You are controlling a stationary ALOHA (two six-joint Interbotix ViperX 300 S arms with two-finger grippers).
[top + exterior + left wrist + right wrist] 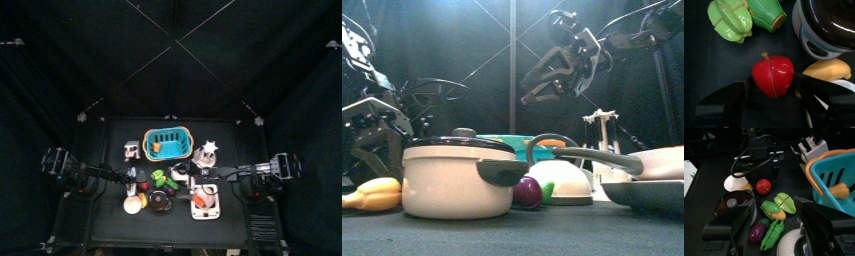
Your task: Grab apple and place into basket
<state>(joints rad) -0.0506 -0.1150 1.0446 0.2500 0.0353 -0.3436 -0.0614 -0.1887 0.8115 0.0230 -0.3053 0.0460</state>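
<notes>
Left wrist view is showing the apple (773,75) lying on the counter (714,65) between the two left fingers (725,102), which are standing spread apart on either side of it, not yet clamping; whether they are touching its skin I cannot tell. It is looking like a small, glossy, hard toy fruit, so I am judging it light and stiff but slippery, liable to squirt out of a pinch placed too high or too low. Taking hold across its widest part, at the belly, with the stem (765,55) left free, is looking like the safest grip.

Its skin is dark to bright red with a faint seam running down the middle, and a short brown stem is sticking out of the top. Just beside it are sitting a black-lidded pot (827,27), a yellow-white round item (827,70) and green produce (731,20).

From the right wrist view, the apple (763,186) is lying well apart from the basket (832,180), with the green pieces (781,205) between them. The basket is blue, slatted, and already holding a yellowish item (839,190). The right fingers (827,230) are hanging open above the counter, holding nothing.

In the top view, the left gripper (144,182) is sitting left of centre, and the basket (170,146) is lying toward the far side.
</notes>
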